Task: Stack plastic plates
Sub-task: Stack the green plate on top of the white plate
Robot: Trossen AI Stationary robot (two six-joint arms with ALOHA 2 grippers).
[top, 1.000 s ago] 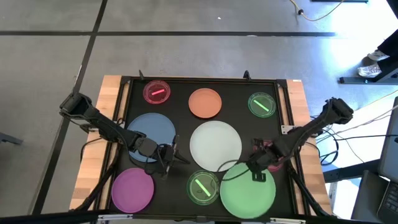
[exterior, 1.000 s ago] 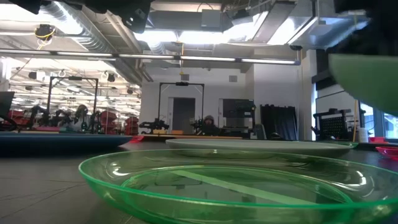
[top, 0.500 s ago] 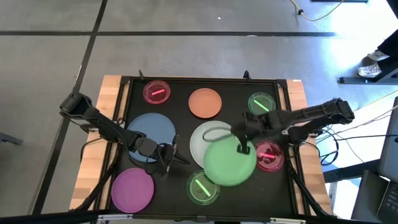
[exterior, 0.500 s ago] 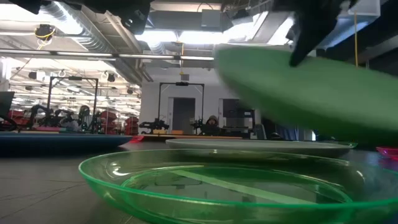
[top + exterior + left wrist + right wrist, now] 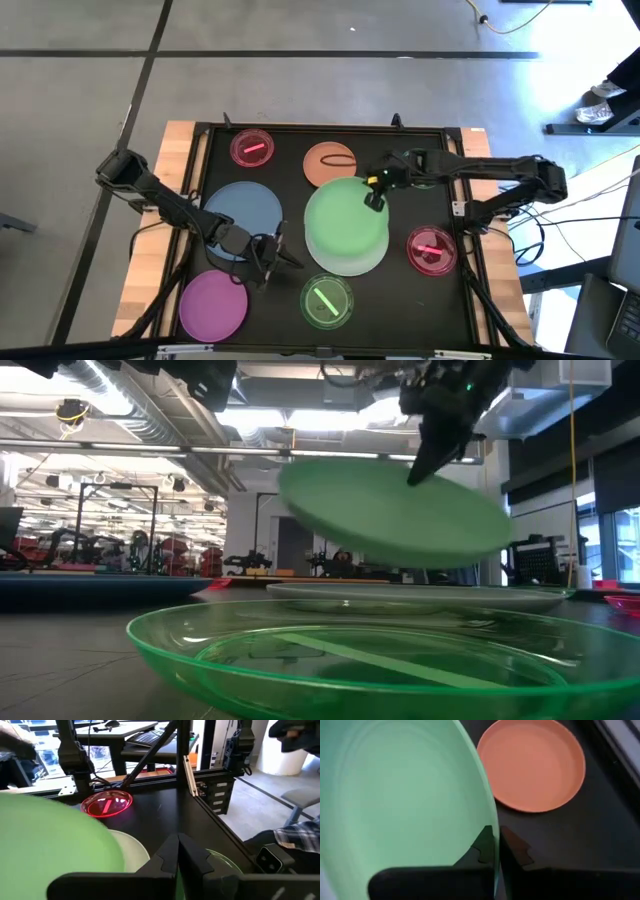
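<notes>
Low view puts a small green striped plate (image 5: pixel 350 660) closest, resting on the black table (image 5: pixel 285 160). Behind it lies the white plate (image 5: pixel 420 595), and above that the large light green plate (image 5: pixel 390 515) hangs tilted in mid-air, its rim pinched between the fingers of the right gripper (image 5: pixel 432 455). From overhead, the green plate (image 5: pixel 345 225) covers nearly all of the white one, only a pale edge showing. Left of them, the left gripper (image 5: pixel 268 255) waits with fingers together and nothing between them, between the purple plate (image 5: pixel 213 304) and the blue-grey plate (image 5: pixel 243 208). A pink-red striped plate (image 5: pixel 431 249) sits on the right side. Farther back lie the orange plate (image 5: pixel 330 164), another pink-red plate (image 5: pixel 251 148) and a green striped plate (image 5: pixel 420 168) partly under the right arm.
</notes>
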